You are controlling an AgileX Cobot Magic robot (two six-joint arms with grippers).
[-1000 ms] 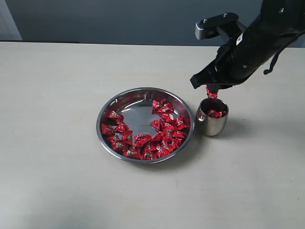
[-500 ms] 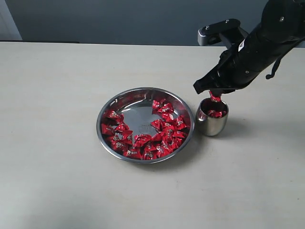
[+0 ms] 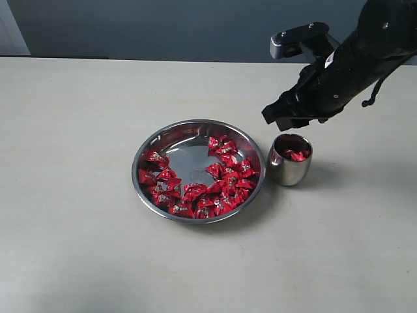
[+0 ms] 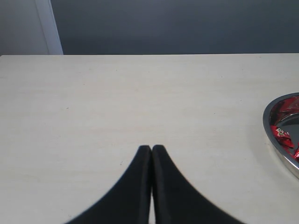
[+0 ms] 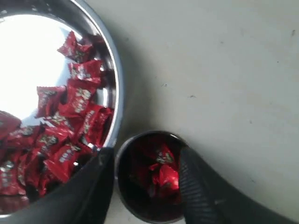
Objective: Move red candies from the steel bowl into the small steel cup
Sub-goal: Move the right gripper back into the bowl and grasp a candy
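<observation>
Fingers on your right gripper are spread partway, clamping nothing. Its wrist camera sees one on either side of the small rounded shiny steel cup. You've got that gripper hanging just above the cup's mouth, not touching it. Several small red candies in crinkled shiny wrappers sit inside the cup. Cup stands upright on the pale bench, just beside the wide shallow round steel bowl, on the side toward the bench's right edge. Bowl is near the bench's middle, well clear of the far edge. Most of the red candies lie in the bowl, heaped along its near and right sides; its centre-left is bare steel. Your left gripper: black fingers pressed together, clenched on nothing, over bare bench well away from the bowl.
</observation>
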